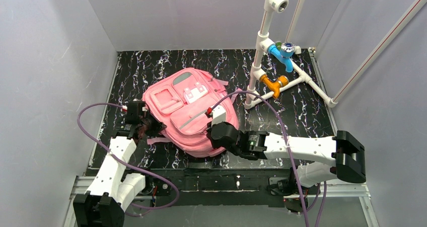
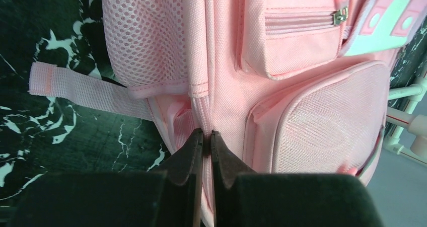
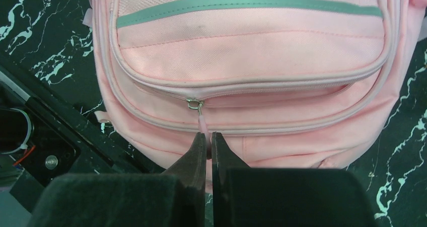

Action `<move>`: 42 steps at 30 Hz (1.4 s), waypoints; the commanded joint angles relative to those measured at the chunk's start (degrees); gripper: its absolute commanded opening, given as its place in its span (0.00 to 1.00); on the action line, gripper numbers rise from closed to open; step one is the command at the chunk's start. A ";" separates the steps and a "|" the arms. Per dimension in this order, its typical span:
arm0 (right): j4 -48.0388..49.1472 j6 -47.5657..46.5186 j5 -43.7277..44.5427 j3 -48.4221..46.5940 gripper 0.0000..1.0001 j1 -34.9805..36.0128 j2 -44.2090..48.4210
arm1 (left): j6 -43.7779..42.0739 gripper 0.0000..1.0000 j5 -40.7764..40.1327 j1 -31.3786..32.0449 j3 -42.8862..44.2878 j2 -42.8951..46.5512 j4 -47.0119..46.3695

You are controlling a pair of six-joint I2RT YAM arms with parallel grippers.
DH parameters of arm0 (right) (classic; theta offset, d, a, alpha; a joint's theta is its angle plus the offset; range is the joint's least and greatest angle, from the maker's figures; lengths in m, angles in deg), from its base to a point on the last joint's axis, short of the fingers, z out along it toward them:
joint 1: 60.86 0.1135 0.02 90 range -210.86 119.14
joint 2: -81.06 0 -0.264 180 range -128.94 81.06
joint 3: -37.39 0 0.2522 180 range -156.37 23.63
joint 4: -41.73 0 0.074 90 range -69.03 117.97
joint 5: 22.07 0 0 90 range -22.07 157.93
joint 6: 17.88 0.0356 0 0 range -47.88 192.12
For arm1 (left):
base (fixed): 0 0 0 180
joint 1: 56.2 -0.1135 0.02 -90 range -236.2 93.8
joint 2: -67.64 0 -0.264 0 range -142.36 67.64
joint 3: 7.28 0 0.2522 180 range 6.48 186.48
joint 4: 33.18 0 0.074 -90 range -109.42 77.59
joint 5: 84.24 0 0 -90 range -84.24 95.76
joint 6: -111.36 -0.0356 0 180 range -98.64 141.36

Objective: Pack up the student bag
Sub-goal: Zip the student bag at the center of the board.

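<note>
The pink student bag (image 1: 194, 111) lies flat on the black marbled table, front pockets up. My left gripper (image 1: 146, 126) is at its left side, shut on a fold of the bag's pink side seam (image 2: 206, 121). My right gripper (image 1: 216, 134) is at the bag's near right end, shut on the pink zipper pull (image 3: 202, 124) of the teal-striped front pocket's zipper, whose metal slider (image 3: 194, 104) sits just beyond my fingertips. The bag fills the right wrist view (image 3: 252, 61) and the left wrist view (image 2: 302, 96).
A white PVC pipe frame (image 1: 262, 51) with a blue tap (image 1: 280, 53) and an orange fitting (image 1: 274, 83) stands at the back right. A loose pink strap (image 2: 80, 88) lies on the table left of the bag. Grey walls enclose the table.
</note>
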 commanded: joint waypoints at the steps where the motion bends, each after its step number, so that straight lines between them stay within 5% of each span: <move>1: -9.10 -9.95 0.60 -0.57 0.01 -1.63 1.89 | -7.68 0.00 -17.20 -4.58 3.56 4.01 4.54; 3: -6.06 -11.57 -2.92 -0.26 0.01 -1.63 1.13 | -7.12 0.03 -10.50 -4.58 3.65 6.01 5.28; 6: -0.80 -12.67 -6.85 1.89 0.01 -1.63 0.69 | -4.14 0.32 6.17 -4.58 2.10 7.51 5.25; 10: 7.87 -14.86 -8.45 7.06 0.01 -2.03 1.16 | 0.25 0.44 23.12 -4.58 -2.54 8.75 4.88; 16: 11.84 -16.19 -6.02 8.63 0.01 -2.92 -1.93 | 1.57 0.60 30.03 -3.20 -5.14 13.52 3.38; 19: 15.59 -16.14 -4.47 11.45 0.01 -3.01 -1.09 | 4.35 0.63 30.00 -0.11 -5.48 14.40 2.03; 29: 23.14 -18.50 -4.86 13.19 0.40 -3.39 -4.16 | 12.88 0.61 22.77 10.68 -8.69 11.30 -6.50; 42: 24.77 -20.84 -7.83 10.08 0.48 -3.30 -6.21 | 17.06 0.58 21.01 11.07 -11.82 10.80 -8.69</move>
